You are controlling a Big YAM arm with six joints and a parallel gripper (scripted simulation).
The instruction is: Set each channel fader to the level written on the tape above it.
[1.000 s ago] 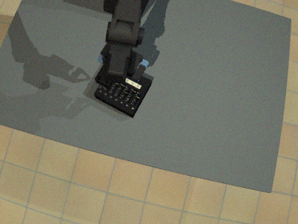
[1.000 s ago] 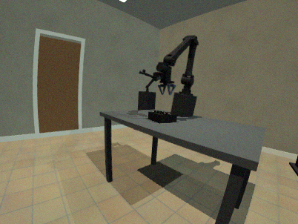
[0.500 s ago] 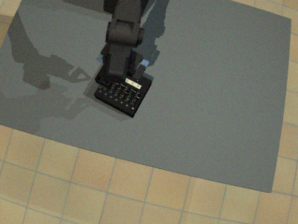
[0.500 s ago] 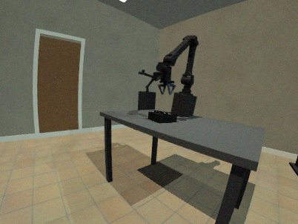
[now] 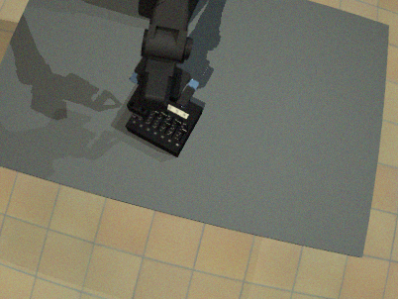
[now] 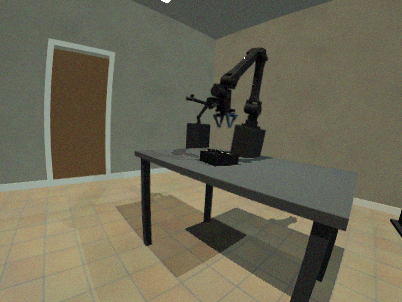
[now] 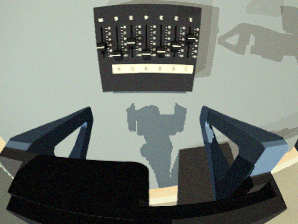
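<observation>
Above the lighting desk (image 7: 148, 48), which stands well clear of the table's (image 5: 297, 149) far edge, the hand (image 7: 149, 137) hangs wide and empty; descend squarely, straddling one fader cap only.
</observation>
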